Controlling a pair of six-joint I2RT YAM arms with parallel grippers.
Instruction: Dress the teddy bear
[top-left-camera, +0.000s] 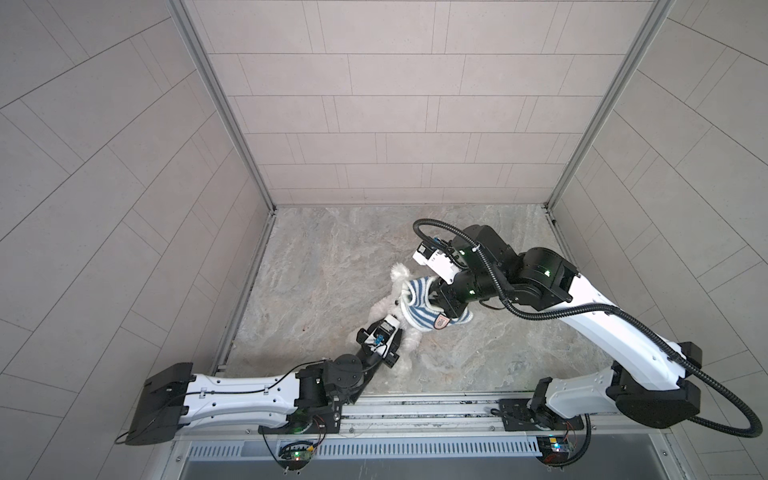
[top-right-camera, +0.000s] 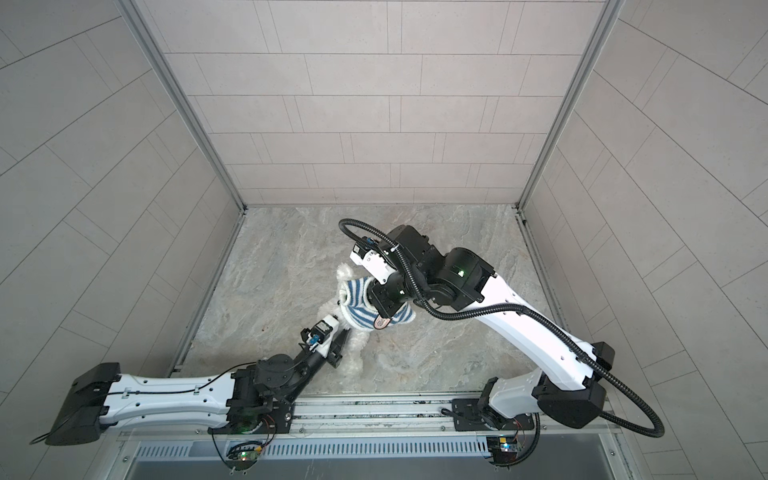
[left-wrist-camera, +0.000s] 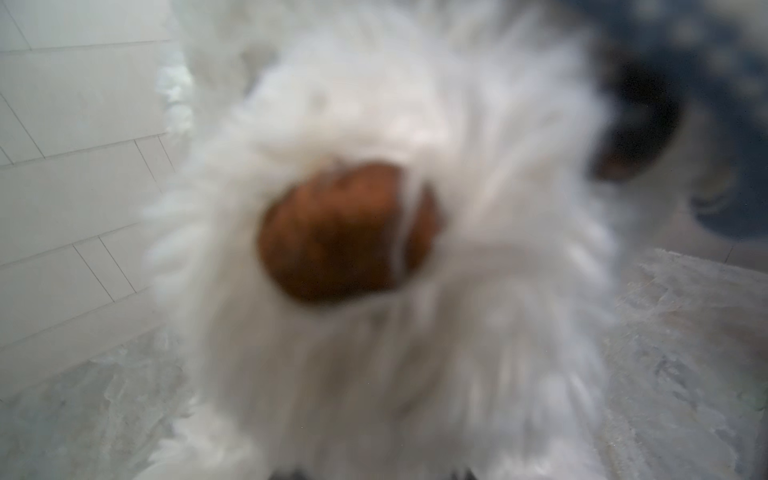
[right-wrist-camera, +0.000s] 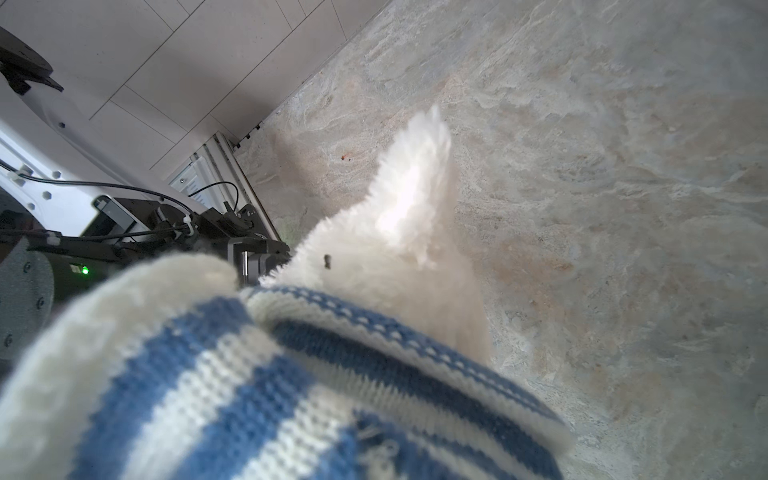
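Teddy bear (top-left-camera: 384, 307) is wedged between both arms. Right gripper (top-left-camera: 438, 302) is clenched on the blue-and-white striped shirt (top-left-camera: 415, 316), which sits partway over the bear, with a fluffy white bit poking out of an opening. Left gripper (top-left-camera: 397, 343) is right up against the fur, and it's impossible to tell if it's gripping or let go. Bear's lying on the marble surface (top-left-camera: 332, 249), near the middle.

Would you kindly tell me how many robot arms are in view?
2. The left arm reaches from the near left to the bear; the right arm reaches from the near right over the shirt. None seems hidden.
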